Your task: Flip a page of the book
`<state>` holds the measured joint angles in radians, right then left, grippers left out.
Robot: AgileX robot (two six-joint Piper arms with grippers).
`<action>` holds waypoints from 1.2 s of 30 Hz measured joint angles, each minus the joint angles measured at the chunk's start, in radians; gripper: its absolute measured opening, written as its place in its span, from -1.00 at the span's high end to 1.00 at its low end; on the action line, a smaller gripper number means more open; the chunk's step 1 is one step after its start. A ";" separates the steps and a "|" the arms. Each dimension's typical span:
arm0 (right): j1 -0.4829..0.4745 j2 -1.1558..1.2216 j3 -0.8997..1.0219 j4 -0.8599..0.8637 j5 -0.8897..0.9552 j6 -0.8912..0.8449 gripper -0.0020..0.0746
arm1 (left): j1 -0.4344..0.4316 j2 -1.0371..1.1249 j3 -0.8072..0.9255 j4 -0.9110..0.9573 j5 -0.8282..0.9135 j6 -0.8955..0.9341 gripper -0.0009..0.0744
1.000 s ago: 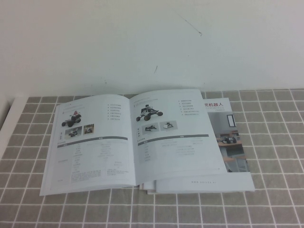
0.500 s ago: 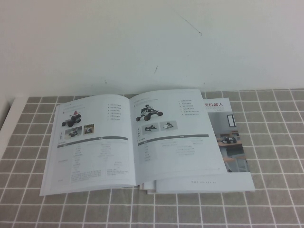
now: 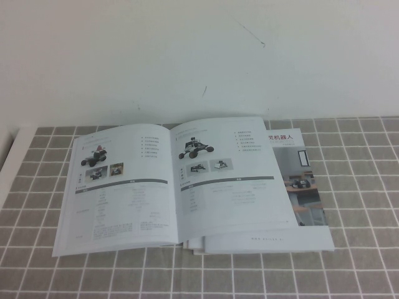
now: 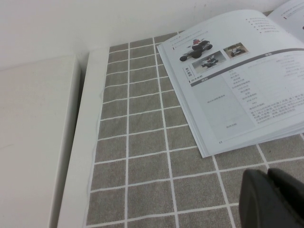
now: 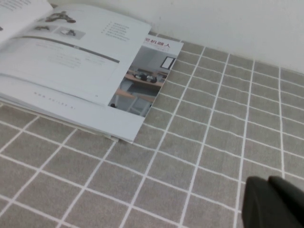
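From the high view, the book [image 3: 181,184] lies open on the desk [image 3: 361,187], which is covered in a grey cloth with a white grid. The book sits near the middle of the desk, its far edge close to the white wall [image 3: 199,56]. The page [image 3: 227,177] with the dark wheeled rover at its top forms the right half of the open spread, lying fairly flat and slightly bowed up toward the spine. Beneath it, further leaves stick out to the right, the topmost showing red lettering and a photo of a room. The left half of the spread carries another small vehicle photo and a grey-headed table. Neither of my arms shows in this view.

From my left wrist, my left gripper [image 4: 273,199] shows as a dark shape above the grid cloth, just off the near left corner of the book [image 4: 237,90] and not touching it. Those fingers are clenched on nothing. A pale bare strip of desk edge [image 4: 80,142] runs along beside the cloth.

From my right wrist, my right gripper [image 5: 273,203] hangs over bare cloth, well apart from the near right corner of the book [image 5: 71,71]. Its fingers are clenched together on nothing. The page [image 5: 71,52] lies on top of the stack, overlapping the leaf with the room photo.
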<state>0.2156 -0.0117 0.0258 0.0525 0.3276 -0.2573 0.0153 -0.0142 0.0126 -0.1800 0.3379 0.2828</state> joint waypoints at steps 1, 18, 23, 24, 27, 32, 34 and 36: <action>0.000 0.000 0.000 -0.004 0.000 0.000 0.95 | 0.000 0.000 0.000 0.000 0.000 0.000 0.99; 0.000 0.000 -0.004 -0.045 0.013 0.000 0.95 | 0.000 0.000 0.000 0.000 0.000 0.000 0.99; 0.000 0.000 -0.004 -0.045 0.015 0.000 0.95 | 0.000 0.000 0.000 0.000 0.000 0.000 0.99; 0.000 0.000 -0.004 -0.045 0.015 0.000 0.95 | 0.000 0.000 0.000 0.000 0.000 0.000 0.99; 0.000 0.000 -0.004 -0.045 0.015 0.000 0.95 | 0.000 0.000 0.000 0.000 0.000 -0.002 0.99; 0.000 0.000 -0.004 -0.045 0.015 0.000 0.95 | 0.000 0.000 0.000 0.000 0.000 -0.002 0.99; 0.000 0.000 -0.004 -0.045 0.015 0.000 0.95 | 0.000 0.000 0.000 0.000 0.000 -0.002 0.99; 0.000 0.000 -0.004 -0.045 0.015 0.000 0.95 | 0.000 0.000 0.000 0.000 0.000 -0.002 0.99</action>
<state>0.2156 -0.0117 0.0221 0.0074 0.3421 -0.2573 0.0153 -0.0142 0.0126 -0.1800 0.3379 0.2805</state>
